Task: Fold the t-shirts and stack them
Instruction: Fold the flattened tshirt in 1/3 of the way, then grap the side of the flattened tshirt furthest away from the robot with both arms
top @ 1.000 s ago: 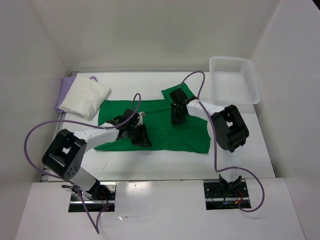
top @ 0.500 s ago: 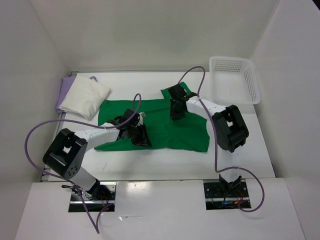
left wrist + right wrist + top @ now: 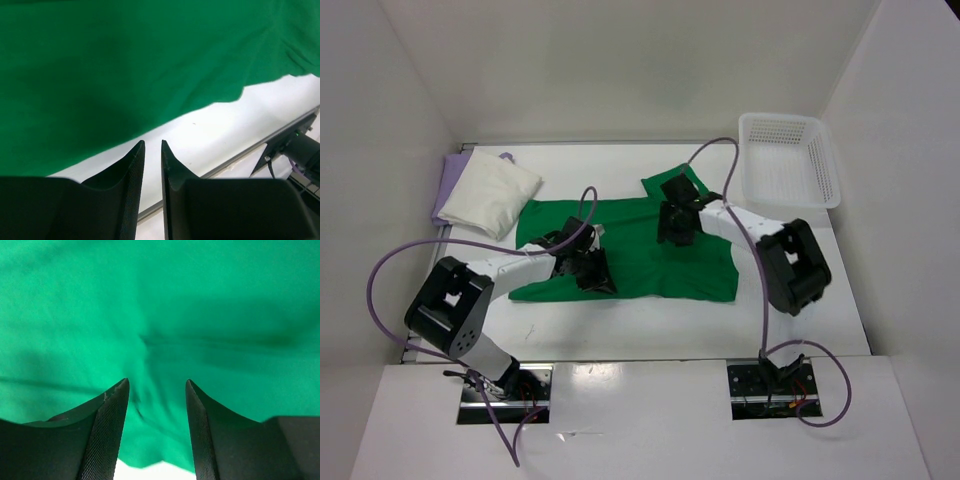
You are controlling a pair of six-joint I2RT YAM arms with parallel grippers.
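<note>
The bright green t-shirt (image 3: 640,262) lies spread flat across the middle of the table, one sleeve pointing toward the back. Over its near hem sits my left gripper (image 3: 588,270); in the left wrist view its jaws (image 3: 152,142) stand a narrow gap apart with only white table between them, the green cloth (image 3: 125,60) just beyond the tips. My right gripper (image 3: 675,228) hovers over the shirt's upper middle, open (image 3: 156,381), with wrinkled green cloth (image 3: 200,300) below and nothing gripped. At the back left the folded off-white t-shirt (image 3: 492,192) rests on the lavender one (image 3: 447,185).
A white plastic mesh basket (image 3: 785,117) stands at the back right corner. White walls close in the table on three sides. The table's near metal edge (image 3: 280,132) and a purple cable show past the left gripper.
The right gripper's jaws have come apart from a nearly shut stance, and that arm's elbow has swung to the right. The left gripper has barely moved. The green shirt lies much as before.
</note>
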